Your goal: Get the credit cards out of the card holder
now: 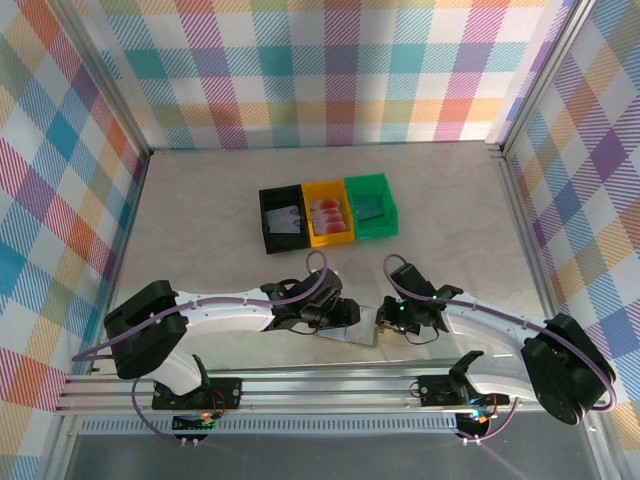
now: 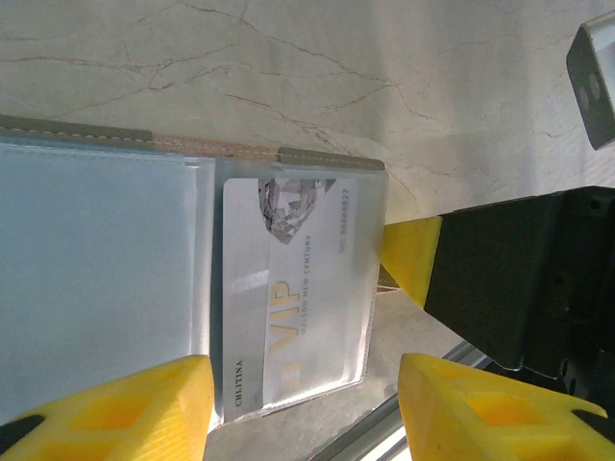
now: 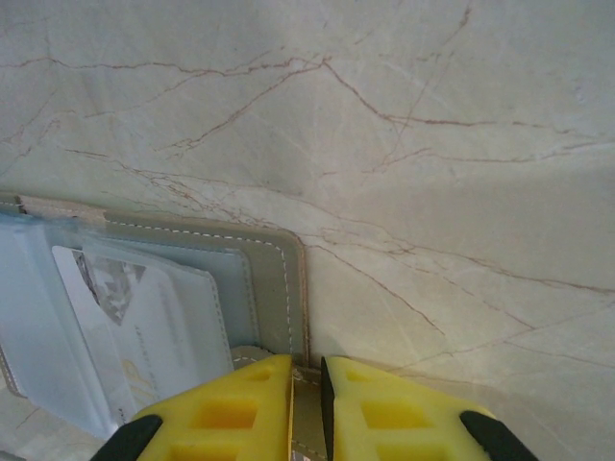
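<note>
The card holder (image 1: 352,326) lies open on the table near the front rail, between the two grippers. Its pale blue-grey inside (image 2: 96,269) holds clear sleeves, and a greyish-white credit card (image 2: 288,298) marked VIP sits in one of them. My left gripper (image 2: 303,413) is open, its yellow fingers either side of that card's lower end without touching it. My right gripper (image 3: 307,394) is slightly open on the grey-brown edge of the card holder (image 3: 274,259), pinning it at the right side. The same credit card (image 3: 135,317) shows beside it.
Three small bins stand in a row mid-table: black (image 1: 268,222) with a greyish card, yellow (image 1: 328,235) with red cards, green (image 1: 388,210) with a teal card. The metal front rail (image 1: 330,385) runs just in front of the wallet. Plaid walls enclose the table.
</note>
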